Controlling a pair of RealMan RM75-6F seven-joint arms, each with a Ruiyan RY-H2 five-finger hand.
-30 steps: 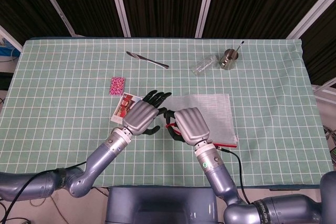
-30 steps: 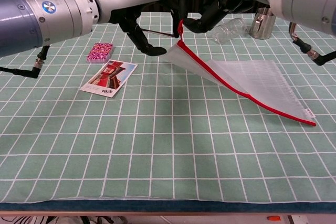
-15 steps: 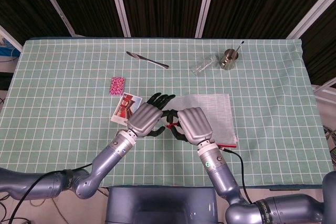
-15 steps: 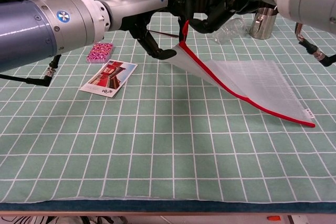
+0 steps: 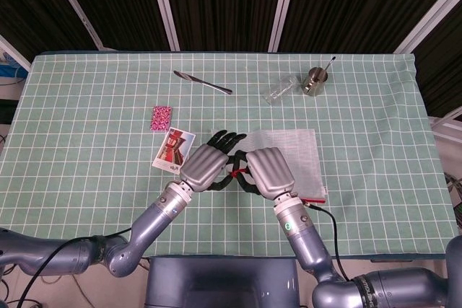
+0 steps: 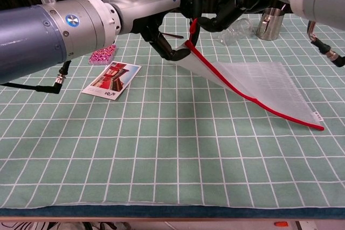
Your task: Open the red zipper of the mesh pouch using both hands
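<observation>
The right hand [image 5: 268,171] has its dark fingers [image 6: 223,17] curled in and pinching the red zipper [image 6: 232,87] at the left end of the mesh pouch [image 5: 287,155], lifting that corner clear of the table [image 5: 375,113] while the far corner rests on the green checked cloth. The left hand [image 5: 206,165] sits just beside it, knuckles nearly touching; its fingers [image 6: 167,49] are bent, and one fingertip presses against the raised edge of the pouch below the zipper, though whether it actually grips the mesh cannot be told. The pouch lies near the table's middle, just right of a picture card [image 5: 174,148] whose print is too small to read. A small white tag [image 6: 318,115] on the pouch's far corner is also unreadable.
</observation>
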